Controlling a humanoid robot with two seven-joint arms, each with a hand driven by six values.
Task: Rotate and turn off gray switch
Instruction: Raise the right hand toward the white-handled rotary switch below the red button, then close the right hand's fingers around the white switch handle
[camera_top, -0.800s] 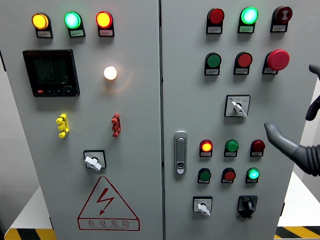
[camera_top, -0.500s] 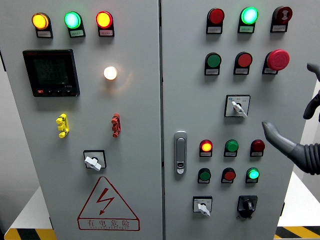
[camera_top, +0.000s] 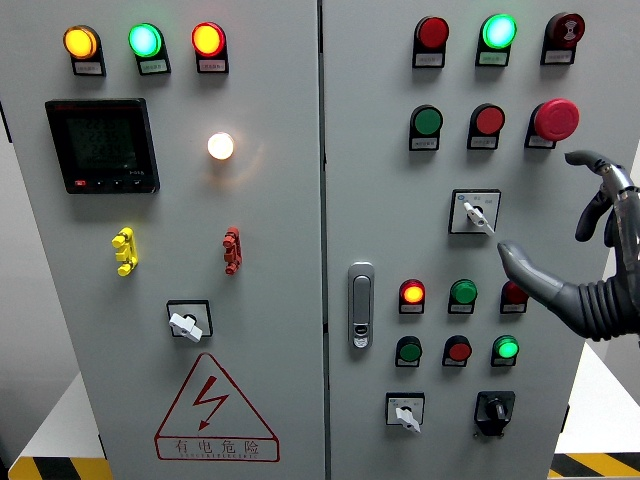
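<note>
The right hand (camera_top: 585, 265) hangs at the frame's right edge, fingers spread wide and holding nothing, thumb just below and right of the gray switch (camera_top: 475, 212) at center right. The cabinet (camera_top: 270, 300) fills the frame; a red mushroom button (camera_top: 555, 119) sits above the hand.

A: What stands around the gray switch (camera_top: 476, 213)?

B: Bare panel (camera_top: 400, 200) to its left and just beneath it. Above sit a green button (camera_top: 427, 122), a red button (camera_top: 488, 120) and a protruding red mushroom button (camera_top: 555, 118).

A: And the right side?

B: The right hand (camera_top: 590, 250) hangs there, fingers spread, its thumb (camera_top: 525, 268) below the switch and covering part of a dark red lamp (camera_top: 514, 294).
</note>
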